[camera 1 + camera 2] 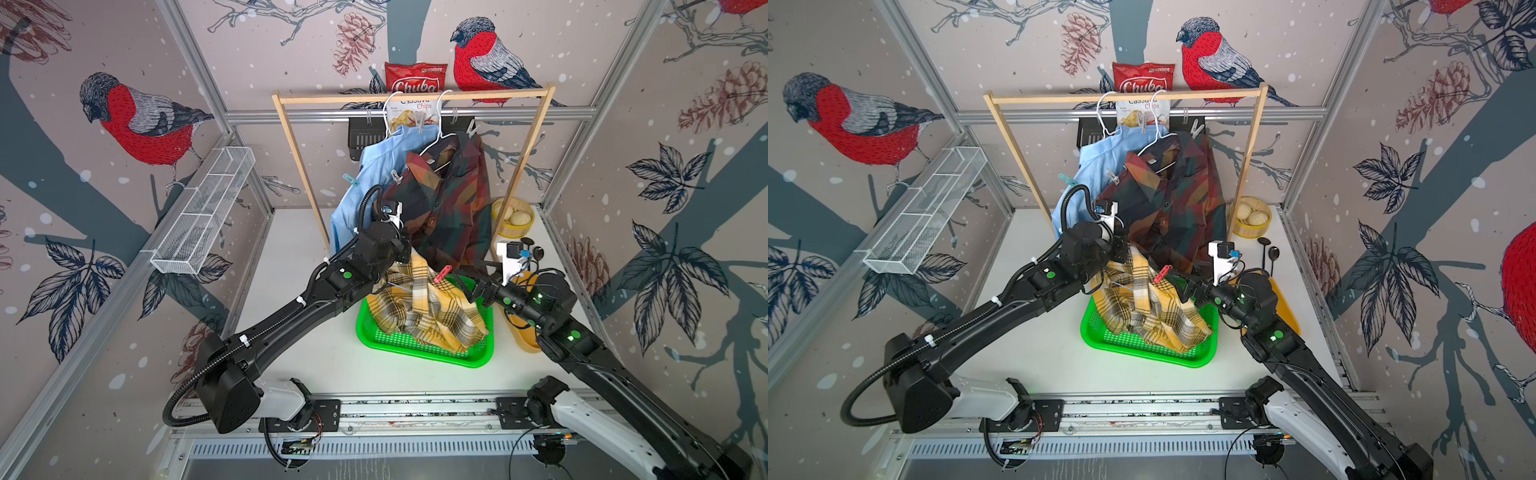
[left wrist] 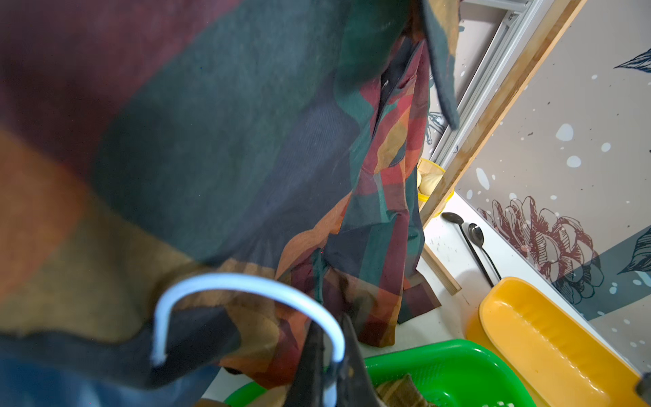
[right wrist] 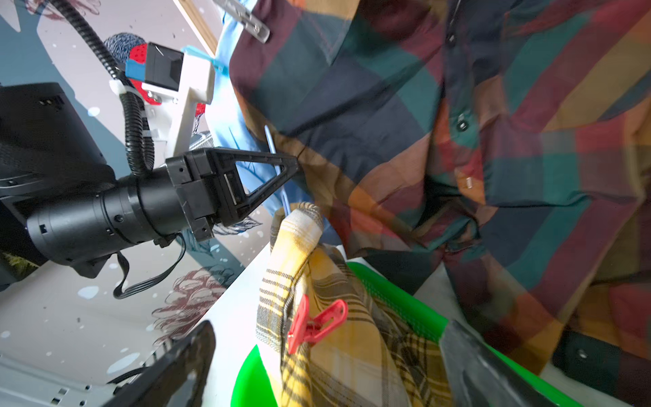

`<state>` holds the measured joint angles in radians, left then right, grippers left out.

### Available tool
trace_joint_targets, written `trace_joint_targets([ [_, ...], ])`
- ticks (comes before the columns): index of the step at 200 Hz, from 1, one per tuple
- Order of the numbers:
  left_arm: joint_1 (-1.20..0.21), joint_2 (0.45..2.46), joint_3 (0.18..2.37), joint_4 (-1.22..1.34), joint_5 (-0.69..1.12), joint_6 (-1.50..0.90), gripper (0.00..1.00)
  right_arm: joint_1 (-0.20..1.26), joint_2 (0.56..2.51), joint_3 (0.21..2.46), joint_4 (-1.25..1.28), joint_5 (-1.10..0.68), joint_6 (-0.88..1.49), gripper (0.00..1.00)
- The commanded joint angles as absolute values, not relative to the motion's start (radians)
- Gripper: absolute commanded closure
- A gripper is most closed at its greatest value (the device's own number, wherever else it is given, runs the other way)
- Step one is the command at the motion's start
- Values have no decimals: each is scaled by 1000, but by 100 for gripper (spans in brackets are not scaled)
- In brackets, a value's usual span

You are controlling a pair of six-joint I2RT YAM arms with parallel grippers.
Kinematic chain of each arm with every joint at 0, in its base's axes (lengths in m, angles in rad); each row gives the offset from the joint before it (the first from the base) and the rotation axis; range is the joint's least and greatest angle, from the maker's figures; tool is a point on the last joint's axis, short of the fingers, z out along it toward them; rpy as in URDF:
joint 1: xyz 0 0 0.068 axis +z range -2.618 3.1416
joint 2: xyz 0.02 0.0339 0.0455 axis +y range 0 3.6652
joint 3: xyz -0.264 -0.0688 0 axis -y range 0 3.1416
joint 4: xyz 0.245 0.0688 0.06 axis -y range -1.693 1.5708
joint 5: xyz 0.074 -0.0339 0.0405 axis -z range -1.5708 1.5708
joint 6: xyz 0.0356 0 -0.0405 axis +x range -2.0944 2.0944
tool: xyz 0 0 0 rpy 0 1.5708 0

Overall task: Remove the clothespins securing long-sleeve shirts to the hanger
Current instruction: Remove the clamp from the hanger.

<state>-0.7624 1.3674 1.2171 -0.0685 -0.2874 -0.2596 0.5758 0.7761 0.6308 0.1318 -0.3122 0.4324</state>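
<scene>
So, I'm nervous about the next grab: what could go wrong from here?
1. The left gripper is clamped on only the thin hook of the hanger carrying the yellow plaid shirt; tugging the red clothespin could twist it loose.
2. The right gripper, jaws open facing that pin, could pinch fabric along with it.
3. The dark plaid shirt hangs close by and might snag.

One shirt (image 1: pixel 428 316) lies in the basket (image 1: pixel 419 351), before two shirts (image 1: pixel 449 208) hanging on the rack (image 1: pixel 332 99).
</scene>
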Motion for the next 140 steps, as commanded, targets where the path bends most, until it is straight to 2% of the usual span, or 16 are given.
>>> trace_joint_targets([
  [1,-761,1359,1205,1,-290,-274,100,577,824,648,220,-405,470,1],
  [40,-758,1360,1189,18,-268,-282,100,588,904,656,237,-424,484,3],
  [65,-754,1356,1183,25,-260,-289,100,591,939,668,246,-442,490,9],
  [99,-751,1351,1175,31,-258,-292,100,591,969,672,267,-474,503,21],
  [128,-750,1356,1175,32,-255,-295,100,591,977,673,286,-498,516,37],
  [140,-749,1358,1175,32,-249,-295,100,591,977,672,287,-498,519,40],
])
